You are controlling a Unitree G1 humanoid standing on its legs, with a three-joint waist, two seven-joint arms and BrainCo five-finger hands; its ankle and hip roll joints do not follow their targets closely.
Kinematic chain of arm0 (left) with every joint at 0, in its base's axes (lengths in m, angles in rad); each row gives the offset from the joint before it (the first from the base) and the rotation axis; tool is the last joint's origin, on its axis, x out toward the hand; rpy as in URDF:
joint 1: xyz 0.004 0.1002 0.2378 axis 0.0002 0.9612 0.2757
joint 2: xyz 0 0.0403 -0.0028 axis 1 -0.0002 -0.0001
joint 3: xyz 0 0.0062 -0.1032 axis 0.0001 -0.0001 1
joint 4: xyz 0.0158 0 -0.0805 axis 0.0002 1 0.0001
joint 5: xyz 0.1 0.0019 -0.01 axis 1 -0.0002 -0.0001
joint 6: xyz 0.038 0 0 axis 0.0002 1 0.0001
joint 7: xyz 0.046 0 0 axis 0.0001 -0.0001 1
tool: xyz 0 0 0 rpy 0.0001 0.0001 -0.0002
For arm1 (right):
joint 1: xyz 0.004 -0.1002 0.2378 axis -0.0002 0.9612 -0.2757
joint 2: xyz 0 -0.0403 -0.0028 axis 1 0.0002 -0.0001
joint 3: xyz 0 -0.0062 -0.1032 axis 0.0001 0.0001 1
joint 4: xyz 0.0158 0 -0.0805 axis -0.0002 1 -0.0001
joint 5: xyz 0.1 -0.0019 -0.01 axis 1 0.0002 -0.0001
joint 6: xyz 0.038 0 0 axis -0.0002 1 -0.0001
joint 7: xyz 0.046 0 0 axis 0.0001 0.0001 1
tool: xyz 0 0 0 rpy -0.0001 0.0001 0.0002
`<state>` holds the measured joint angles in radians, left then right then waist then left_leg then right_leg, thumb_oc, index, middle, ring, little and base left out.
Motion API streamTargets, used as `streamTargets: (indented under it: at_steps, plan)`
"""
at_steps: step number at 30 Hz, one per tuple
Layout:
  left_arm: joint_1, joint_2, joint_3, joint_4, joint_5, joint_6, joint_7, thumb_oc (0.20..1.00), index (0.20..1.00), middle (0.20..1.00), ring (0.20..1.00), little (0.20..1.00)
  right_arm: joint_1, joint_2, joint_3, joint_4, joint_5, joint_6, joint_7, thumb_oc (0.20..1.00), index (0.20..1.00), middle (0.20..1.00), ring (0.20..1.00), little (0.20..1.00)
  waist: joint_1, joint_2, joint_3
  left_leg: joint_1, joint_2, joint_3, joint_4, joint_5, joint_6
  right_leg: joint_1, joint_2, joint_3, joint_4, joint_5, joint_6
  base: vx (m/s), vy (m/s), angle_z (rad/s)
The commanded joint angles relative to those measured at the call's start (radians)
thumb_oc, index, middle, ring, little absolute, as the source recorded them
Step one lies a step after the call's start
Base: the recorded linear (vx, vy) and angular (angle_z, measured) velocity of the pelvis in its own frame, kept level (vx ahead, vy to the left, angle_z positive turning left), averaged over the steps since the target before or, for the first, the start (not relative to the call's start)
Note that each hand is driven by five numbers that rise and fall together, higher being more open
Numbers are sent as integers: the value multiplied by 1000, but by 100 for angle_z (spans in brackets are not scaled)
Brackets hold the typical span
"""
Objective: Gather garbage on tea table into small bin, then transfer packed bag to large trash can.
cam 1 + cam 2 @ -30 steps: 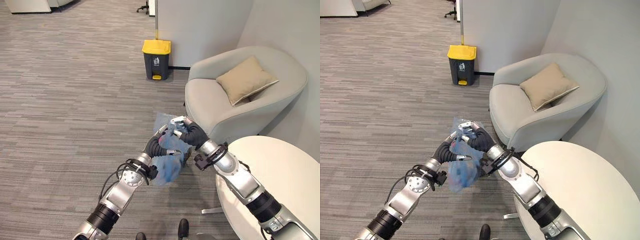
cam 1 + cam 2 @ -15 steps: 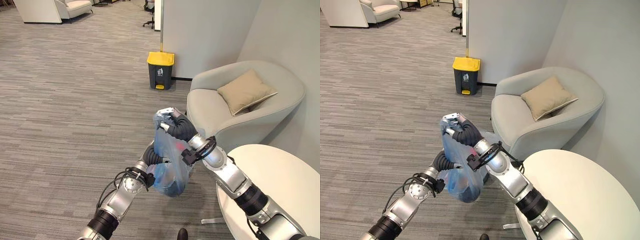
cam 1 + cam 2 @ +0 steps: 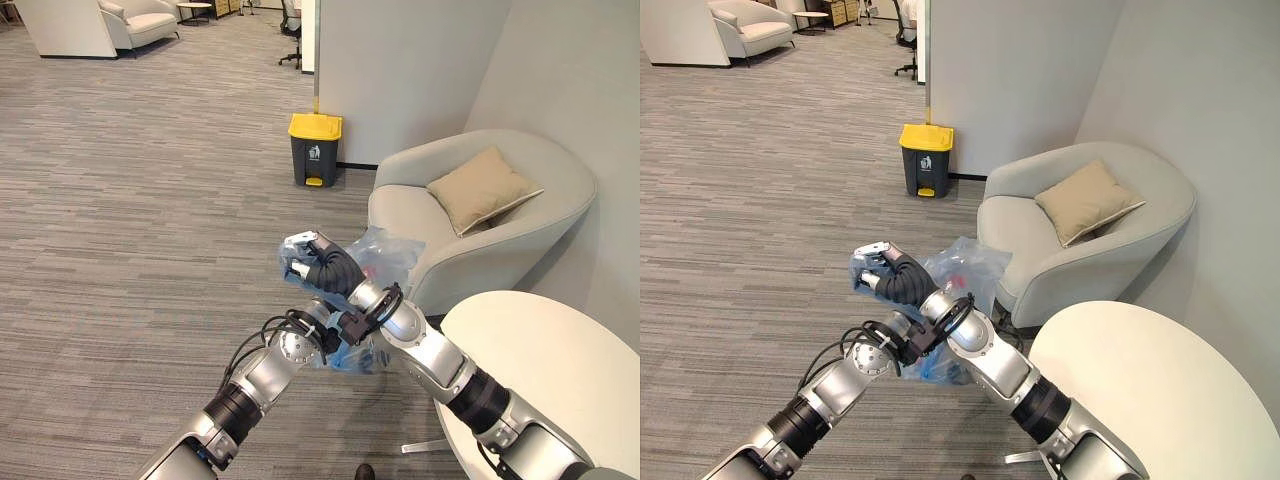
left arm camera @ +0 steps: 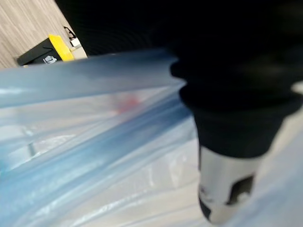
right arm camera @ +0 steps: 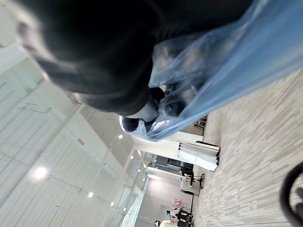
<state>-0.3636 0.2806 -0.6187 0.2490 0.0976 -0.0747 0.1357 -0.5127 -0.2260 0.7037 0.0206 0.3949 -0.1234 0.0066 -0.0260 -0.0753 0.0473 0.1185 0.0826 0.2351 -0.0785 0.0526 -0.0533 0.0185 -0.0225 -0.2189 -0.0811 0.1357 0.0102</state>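
Progress looks well past the gathering stage: the blue bag (image 3: 385, 262) is out of any small bin and held up in the air between both arms, in front of the grey armchair (image 3: 480, 225) and beside the round white table (image 3: 555, 375). Something reddish shows faintly through the translucent plastic, so the bag seems to be packed, though its contents cannot be made out. The right hand (image 3: 312, 262) is clenched on the bunched top of the bag, fingers curled round the plastic at the highest point. The left hand (image 3: 335, 337) sits lower, against the bag's underside, and its fingers are buried in the folds, so whether it grasps or merely supports cannot be told.

What is left, by my reading, is the whole transfer: the large trash can (image 3: 315, 148), dark with a yellow lid, stands well apart across the carpet by the wall corner, lid shut

As for writing, the can's front carries a small pale symbol, too small to read as words, and no other label is legible
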Motion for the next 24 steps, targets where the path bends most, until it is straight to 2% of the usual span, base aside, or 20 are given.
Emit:
streamTargets:
  at_steps: [1, 8, 19, 20, 21, 22, 23, 24]
  plan:
    - [-156, -45, -56, 66, 32, -60, -4, 200, 200, 200, 200, 200, -135, 76, -2, 21, 19, -46, 0, 200, 200, 200, 200, 200, -16, -19, 3, -10, -14, 10, 3, -99, -4, 36, -53, 0, 22, -143, 99, 0, 0, 0]
    - [-140, -43, -21, 95, -19, -57, 15, 200, 200, 200, 200, 200, -146, 58, -14, 16, -5, -39, -3, 200, 200, 200, 200, 200, -17, -19, -1, -6, -14, 14, 3, -100, -5, 41, -53, 1, 19, -142, 99, 4, 0, 0]
    - [-24, 0, 104, 27, -80, -63, 40, 200, 200, 200, 200, 200, -90, -35, -48, 2, -189, -14, 6, 200, 200, 200, 200, 200, -4, -23, -6, -5, -14, 6, 4, -99, -6, 50, -54, -6, 13, -144, 99, 0, 0, 0]
    - [-16, 3, 112, 21, -81, -64, 38, 200, 200, 200, 200, 200, -87, -42, -51, 2, -207, -12, 7, 238, 238, 238, 238, 238, -2, -24, -5, -5, -14, 5, 5, -99, -6, 51, -54, -6, 13, -144, 99, 0, 0, 0]
    - [-15, 3, 112, 20, -81, -64, 38, 200, 200, 200, 200, 200, -86, -42, -51, 2, -208, -12, 7, 238, 238, 238, 238, 238, -3, -24, -6, -5, -14, 5, 5, -99, -6, 51, -54, -6, 13, -144, 99, 0, 0, 0]
    - [-8, 5, 120, 11, -84, -66, 40, 200, 200, 200, 200, 200, -81, -49, -53, 3, -228, -11, 6, 420, 420, 420, 420, 420, -1, -24, -6, -5, -14, 3, 5, -99, -6, 51, -55, -6, 12, -144, 99, 0, 0, 0]
    - [2, 7, 128, 5, -86, -67, 42, 200, 200, 200, 200, 200, -78, -57, -55, 5, -249, -11, 5, 479, 479, 479, 479, 479, 0, -24, -6, -5, -15, 2, 5, -99, -5, 52, -55, -7, 12, -144, 99, 0, 0, 0]
    - [7, 11, 139, 0, -90, -69, 44, 200, 200, 200, 200, 200, -75, -65, -59, 7, -270, -11, 3, 878, 878, 878, 878, 878, 1, -24, -5, -6, -15, 1, 5, -99, -5, 52, -55, -7, 12, -144, 99, 0, 0, 0]
